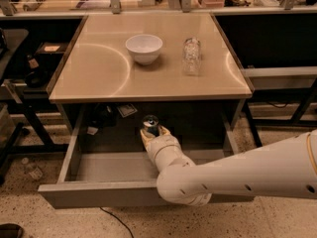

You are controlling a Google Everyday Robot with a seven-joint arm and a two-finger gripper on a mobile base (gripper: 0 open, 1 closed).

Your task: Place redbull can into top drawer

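A smooth cream plastic gripper [152,130], below the worktop's front edge, opens around a shiny metal redbull can [150,120] inside the matt grey metal top drawer [99,195], under a glossy beige table [99,76].

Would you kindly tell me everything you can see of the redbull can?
The slim metal redbull can stands upright, its round silver top turned toward the camera. Little of its side shows, because the robot's beige gripper is opening around it from the near side. The can is inside the open grey metal top drawer, toward the back, just below the front edge of the beige table. Whether its base touches the drawer floor cannot be seen.
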